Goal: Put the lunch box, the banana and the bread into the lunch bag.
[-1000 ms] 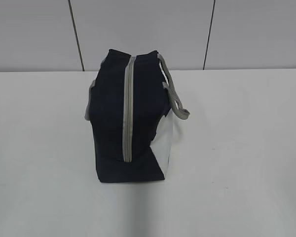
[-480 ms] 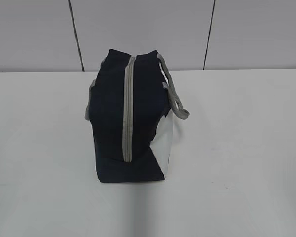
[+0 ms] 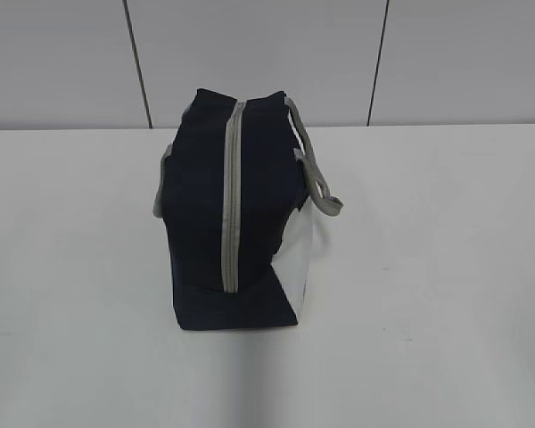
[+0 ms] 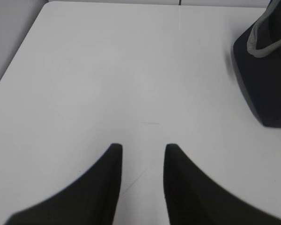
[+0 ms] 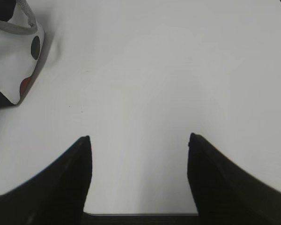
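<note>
The navy lunch bag (image 3: 232, 214) stands in the middle of the white table, its grey zipper (image 3: 232, 205) running shut along the top and grey handles hanging at both sides. A corner of the lunch bag (image 4: 267, 79) shows at the right of the left wrist view, and its white side panel (image 5: 11, 61) at the upper left of the right wrist view. My left gripper (image 4: 143, 147) is open over bare table, nothing between its fingers. My right gripper (image 5: 138, 138) is open wider, also empty. The lunch box, the banana and the bread are out of view.
The table (image 3: 428, 267) is white and ends at a grey panelled wall (image 3: 267, 53) behind the bag. Its left edge (image 4: 18, 51) shows in the left wrist view. Neither arm appears in the exterior view.
</note>
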Controlling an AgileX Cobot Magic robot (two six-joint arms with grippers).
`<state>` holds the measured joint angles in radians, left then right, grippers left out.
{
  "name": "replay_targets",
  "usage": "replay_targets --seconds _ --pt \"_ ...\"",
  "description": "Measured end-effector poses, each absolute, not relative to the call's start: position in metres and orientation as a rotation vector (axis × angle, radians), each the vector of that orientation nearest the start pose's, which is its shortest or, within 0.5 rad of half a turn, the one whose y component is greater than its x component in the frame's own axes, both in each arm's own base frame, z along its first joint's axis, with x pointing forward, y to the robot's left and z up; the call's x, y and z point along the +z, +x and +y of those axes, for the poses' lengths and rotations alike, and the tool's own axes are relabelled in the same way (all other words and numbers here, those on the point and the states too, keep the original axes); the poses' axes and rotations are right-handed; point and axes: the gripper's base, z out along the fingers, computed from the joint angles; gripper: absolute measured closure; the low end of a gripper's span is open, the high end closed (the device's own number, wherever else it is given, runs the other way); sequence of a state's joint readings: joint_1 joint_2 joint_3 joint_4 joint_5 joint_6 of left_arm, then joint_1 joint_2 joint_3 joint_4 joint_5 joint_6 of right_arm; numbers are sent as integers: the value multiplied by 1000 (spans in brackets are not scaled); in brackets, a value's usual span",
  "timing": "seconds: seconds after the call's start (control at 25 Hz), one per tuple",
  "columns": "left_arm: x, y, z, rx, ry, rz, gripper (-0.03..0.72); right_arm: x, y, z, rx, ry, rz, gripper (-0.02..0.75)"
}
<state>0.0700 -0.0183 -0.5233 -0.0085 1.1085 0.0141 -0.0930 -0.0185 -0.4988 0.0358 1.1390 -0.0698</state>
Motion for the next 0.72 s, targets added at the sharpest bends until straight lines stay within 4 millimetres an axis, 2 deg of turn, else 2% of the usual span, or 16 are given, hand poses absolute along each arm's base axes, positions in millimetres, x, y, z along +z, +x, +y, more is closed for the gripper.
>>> replay_targets --seconds 0.32,0.72 --pt "280 -12 -2 42 -56 2050 454 271 -11 4 -56 26 2105 263" --pt "280 -12 -2 42 -56 2050 454 271 -11 -2 -71 151 2100 263"
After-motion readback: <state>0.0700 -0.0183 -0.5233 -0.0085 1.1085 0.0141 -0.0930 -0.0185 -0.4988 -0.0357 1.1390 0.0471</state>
